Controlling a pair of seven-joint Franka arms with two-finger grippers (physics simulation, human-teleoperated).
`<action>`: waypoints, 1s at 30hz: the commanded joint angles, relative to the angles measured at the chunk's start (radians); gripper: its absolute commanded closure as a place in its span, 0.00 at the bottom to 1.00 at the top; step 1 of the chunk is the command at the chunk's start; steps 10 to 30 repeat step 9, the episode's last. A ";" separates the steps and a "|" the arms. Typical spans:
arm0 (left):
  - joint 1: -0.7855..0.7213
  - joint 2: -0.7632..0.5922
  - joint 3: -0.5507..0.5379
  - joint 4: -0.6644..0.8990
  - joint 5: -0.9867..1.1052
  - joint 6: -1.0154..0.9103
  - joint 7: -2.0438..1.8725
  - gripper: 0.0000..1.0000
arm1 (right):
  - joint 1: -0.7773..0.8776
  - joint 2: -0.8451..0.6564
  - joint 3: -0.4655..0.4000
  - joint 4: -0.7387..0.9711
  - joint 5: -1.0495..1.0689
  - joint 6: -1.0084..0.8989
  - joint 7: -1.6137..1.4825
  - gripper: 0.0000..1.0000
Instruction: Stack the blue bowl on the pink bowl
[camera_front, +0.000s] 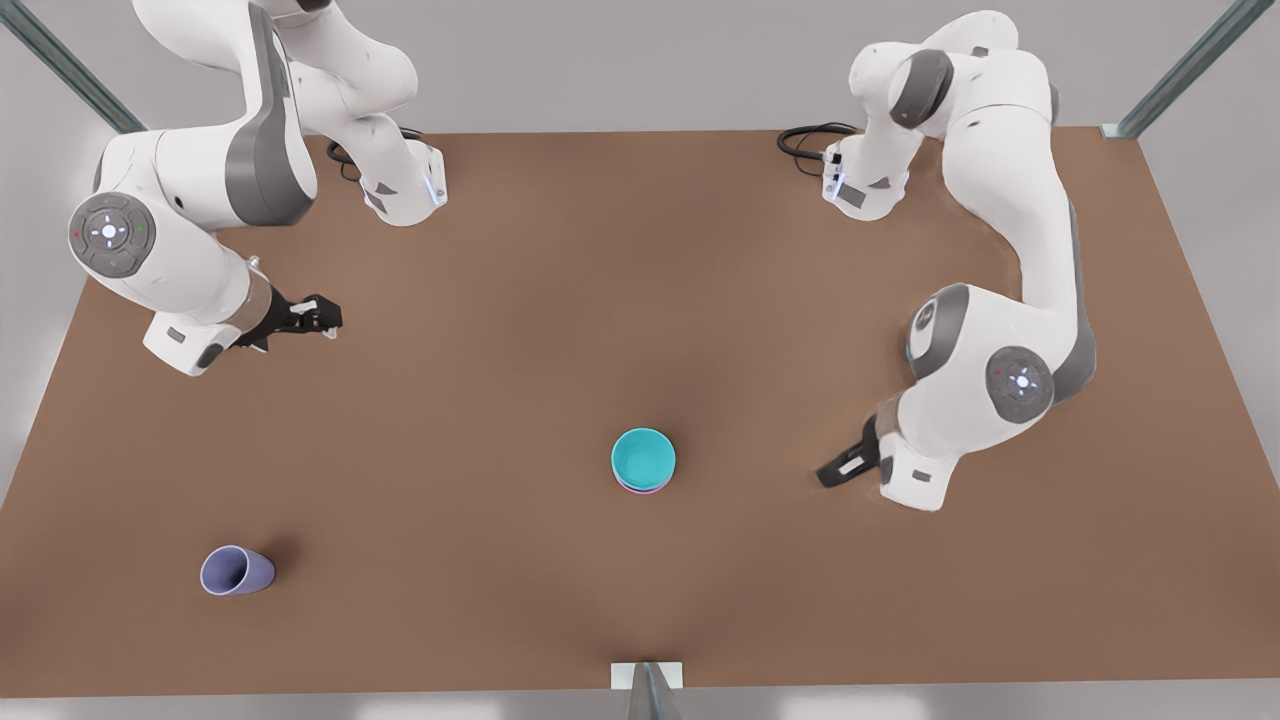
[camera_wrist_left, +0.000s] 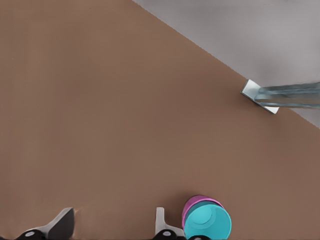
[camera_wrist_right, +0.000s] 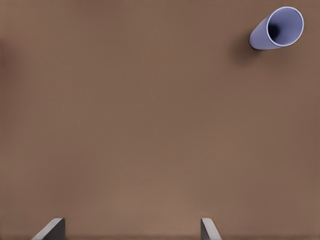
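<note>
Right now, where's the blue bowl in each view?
Front view: blue bowl mid-table, nested on the pink bowl.
Left wrist view: blue bowl close beside the left gripper.
Right wrist view: faces the lavender cup instead.
Shared landmark: metal bracket at the table edge.

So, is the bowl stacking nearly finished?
It looks done: the blue bowl sits nested in the pink bowl, whose rim peeks out beneath it. Nothing is being held: the left hand is open beside the stack, touching nothing, and the right hand waits open, well away from the stack. Nothing seems left to do, except perhaps pulling the arms back.
</note>
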 joint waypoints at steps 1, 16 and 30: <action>0.049 -0.101 0.000 0.002 0.199 -0.446 0.563 0.00 | 0.000 -0.001 -0.001 0.000 0.001 -0.001 -0.002 0.00; 0.095 -0.406 0.009 -0.393 0.139 -0.280 0.716 0.00 | 0.000 -0.001 -0.001 0.000 0.002 -0.002 -0.002 0.00; 0.095 -0.406 0.009 -0.393 0.139 -0.280 0.716 0.00 | 0.000 -0.001 -0.001 0.000 0.002 -0.002 -0.002 0.00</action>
